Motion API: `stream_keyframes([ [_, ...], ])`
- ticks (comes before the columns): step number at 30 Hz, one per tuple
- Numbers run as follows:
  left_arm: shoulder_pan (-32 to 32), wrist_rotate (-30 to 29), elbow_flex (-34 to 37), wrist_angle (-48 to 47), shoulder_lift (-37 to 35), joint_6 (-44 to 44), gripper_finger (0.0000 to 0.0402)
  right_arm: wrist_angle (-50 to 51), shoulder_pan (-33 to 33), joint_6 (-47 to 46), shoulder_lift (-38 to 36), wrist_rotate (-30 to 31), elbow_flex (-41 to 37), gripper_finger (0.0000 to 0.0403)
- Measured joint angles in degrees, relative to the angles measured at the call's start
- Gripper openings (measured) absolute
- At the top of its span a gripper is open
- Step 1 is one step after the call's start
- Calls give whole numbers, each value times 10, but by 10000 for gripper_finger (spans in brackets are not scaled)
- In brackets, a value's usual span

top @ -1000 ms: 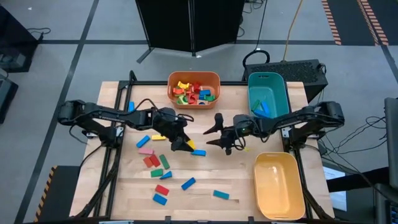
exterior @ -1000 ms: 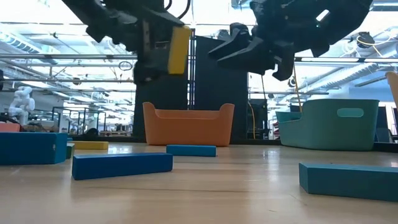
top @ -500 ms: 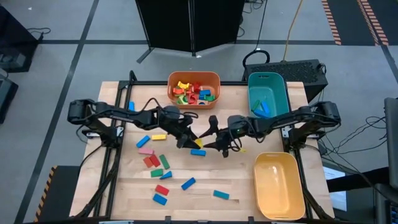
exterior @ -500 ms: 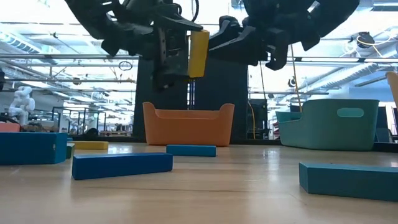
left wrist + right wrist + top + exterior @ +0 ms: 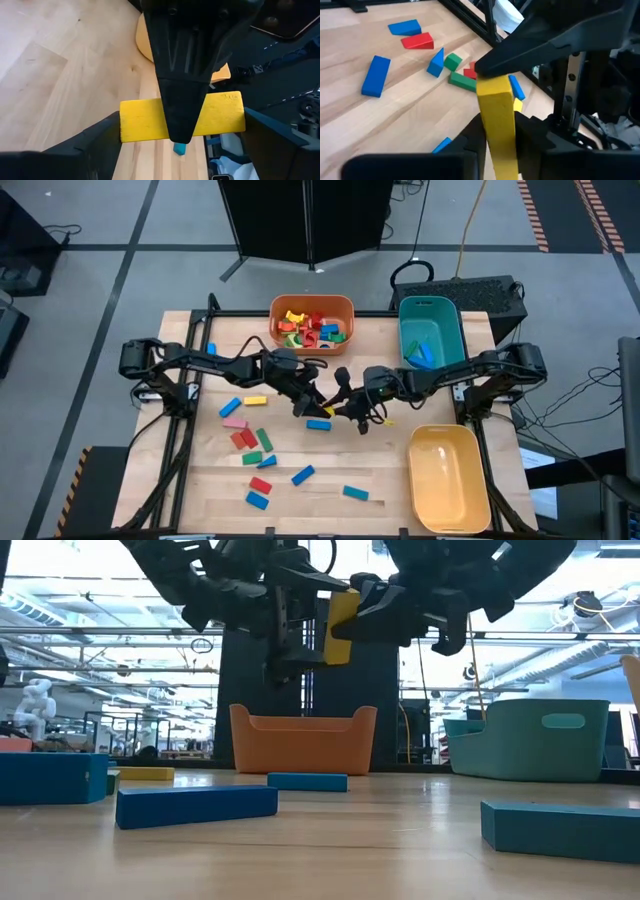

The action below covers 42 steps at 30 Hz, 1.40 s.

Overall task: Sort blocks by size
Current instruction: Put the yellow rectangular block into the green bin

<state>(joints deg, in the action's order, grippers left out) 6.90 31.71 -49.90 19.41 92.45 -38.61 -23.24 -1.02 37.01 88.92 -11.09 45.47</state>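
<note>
You have both end effectors meeting above mid-counter: left end effector and right end effector each clamp the flat yellow rectangular block. No writing readable.

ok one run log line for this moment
phase: handover | yellow block | left gripper: holding it | right gripper: closing on it | above table

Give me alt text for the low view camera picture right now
Two dark grippers meet in mid-air above the table, the left gripper and the right gripper on either side of a yellow block. Blue blocks lie on the wooden table, with an orange bin behind.
</note>
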Motion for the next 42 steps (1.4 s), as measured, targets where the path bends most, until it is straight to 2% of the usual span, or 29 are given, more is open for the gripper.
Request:
stream_keyframes([
  [2,0,-1,-1,-1,0,-5,351,-1,0,13,0,2,0,44],
  [5,0,-23,-2,-1,0,-3,375,10,0,8,-1,11,0,42],
  [8,2,-52,-3,3,0,4,391,34,0,-10,-2,45,0,42],
  [14,1,-95,-4,-14,-1,3,392,83,1,-16,-17,118,0,42],
  [21,7,-94,-4,-30,-3,18,394,169,16,-47,-69,129,0,46],
  [23,11,-94,-3,-52,-10,31,394,195,25,-49,-90,132,0,46],
  [29,14,-96,-3,-132,-24,89,394,299,56,-62,-160,200,0,46],
  [31,14,-97,-3,-161,-27,110,395,329,75,-79,-183,203,0,46],
  [39,0,-204,-3,-276,-28,168,395,454,158,-160,-255,208,0,47],
  [42,-7,-240,-3,-298,-28,183,395,490,184,-183,-271,244,0,47],
])
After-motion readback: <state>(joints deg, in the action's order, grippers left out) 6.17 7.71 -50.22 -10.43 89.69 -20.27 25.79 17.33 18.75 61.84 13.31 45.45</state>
